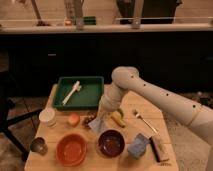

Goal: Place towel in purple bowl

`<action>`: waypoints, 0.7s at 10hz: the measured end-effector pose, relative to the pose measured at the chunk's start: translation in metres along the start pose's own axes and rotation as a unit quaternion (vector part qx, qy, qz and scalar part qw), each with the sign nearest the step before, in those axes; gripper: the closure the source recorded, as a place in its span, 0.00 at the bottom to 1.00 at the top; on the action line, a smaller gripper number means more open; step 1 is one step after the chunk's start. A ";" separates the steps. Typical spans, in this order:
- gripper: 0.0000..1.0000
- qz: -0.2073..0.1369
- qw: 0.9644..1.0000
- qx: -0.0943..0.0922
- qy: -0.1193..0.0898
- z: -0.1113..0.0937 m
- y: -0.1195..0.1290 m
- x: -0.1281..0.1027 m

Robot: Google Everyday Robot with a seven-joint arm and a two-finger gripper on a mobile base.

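The towel [98, 125] is a small pale blue-grey cloth hanging creased from my gripper [103, 115], which is shut on its top. It hangs just above the wooden table, left of and behind the purple bowl [111, 143]. The purple bowl is round, dark maroon with a glossy inside, and stands near the table's front middle. My white arm [150, 92] reaches in from the right.
An orange bowl [71, 149] stands left of the purple bowl, and a blue sponge block [137, 146] and a dark brush [159, 148] stand to its right. A green tray [90, 95] holds a white tool. A fork [144, 120], banana [118, 119], peach [74, 119], white cup [47, 116] and metal cup [38, 145] lie around.
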 end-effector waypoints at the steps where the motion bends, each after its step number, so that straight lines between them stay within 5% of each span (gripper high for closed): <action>1: 1.00 0.009 1.000 -0.003 -0.003 0.002 0.010 -0.007; 7: 1.00 0.064 0.998 -0.012 -0.026 0.020 0.057 -0.038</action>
